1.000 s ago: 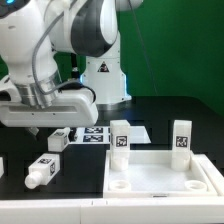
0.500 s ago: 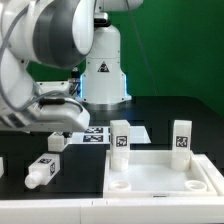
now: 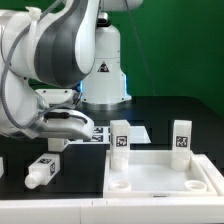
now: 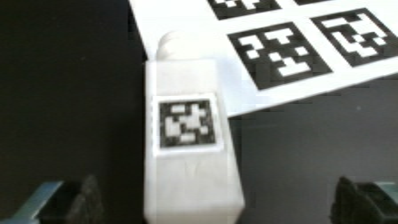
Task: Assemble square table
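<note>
Fingers (image 4: 68, 200) are spread wide with nothing between them. They straddle the target leg (image 4: 187, 130), which lies flat on the black surface (image 4: 63, 90), and dark gaps show on both sides. I see no contact.

In the exterior view this leg sits near 9 o'clock from frame centre, half tucked under the arm's hand. The marker board (image 3: 98, 133) is just beside it at its 3 o'clock. A second loose leg (image 3: 41, 172) lies near 8 o'clock. The slab (image 3: 165, 172) rests between 4 and 5 o'clock, with two upright legs (image 3: 120, 137) (image 3: 181, 137) at its far corners. I cannot tell whether they are seated fully.

Materials:
- Everything is white moulded plastic, smooth with a slight sheen.
- The target leg is a short chunky block with flat long sides and one end rounded off.
- It carries a matte black-and-white tag sticker on its upper face.

Handling, my read:
- The leg is stiff, light and not fragile.
- The smooth faces could slip or twist under an off-centre pinch.
- The best hold is probably across the two flat long sides, level with the tag at mid-length, so the piece hangs balanced.
- I would keep off the rounded end.
</note>
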You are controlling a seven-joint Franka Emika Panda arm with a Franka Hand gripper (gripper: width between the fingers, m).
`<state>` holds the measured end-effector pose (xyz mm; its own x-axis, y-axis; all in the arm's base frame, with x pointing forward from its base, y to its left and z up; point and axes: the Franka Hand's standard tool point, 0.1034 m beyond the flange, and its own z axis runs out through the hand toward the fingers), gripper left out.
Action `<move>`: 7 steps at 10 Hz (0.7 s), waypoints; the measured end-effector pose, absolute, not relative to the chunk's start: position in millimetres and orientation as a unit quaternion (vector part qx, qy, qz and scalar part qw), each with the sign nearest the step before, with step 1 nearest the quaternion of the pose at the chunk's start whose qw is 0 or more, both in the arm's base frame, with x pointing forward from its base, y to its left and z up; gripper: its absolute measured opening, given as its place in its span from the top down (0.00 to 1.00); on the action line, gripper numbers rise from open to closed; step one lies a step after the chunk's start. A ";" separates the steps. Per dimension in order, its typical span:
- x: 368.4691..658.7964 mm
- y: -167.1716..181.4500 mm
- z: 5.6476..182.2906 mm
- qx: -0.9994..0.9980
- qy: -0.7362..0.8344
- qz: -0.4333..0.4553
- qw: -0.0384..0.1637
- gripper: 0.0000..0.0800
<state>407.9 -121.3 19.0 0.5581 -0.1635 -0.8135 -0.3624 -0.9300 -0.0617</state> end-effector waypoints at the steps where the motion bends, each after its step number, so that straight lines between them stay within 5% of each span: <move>1: 397.2 -118.5 13.1 -0.869 0.155 0.457 0.111 0.19; 4: 386.0 -117.0 5.0 -0.870 0.157 0.456 0.107 0.19; 5: 385.8 -117.3 4.5 -0.869 0.157 0.456 0.107 0.35; 6: 385.7 -117.4 4.4 -0.869 0.157 0.456 0.107 0.35; 7: 385.6 -117.5 4.3 -0.869 0.157 0.456 0.107 0.52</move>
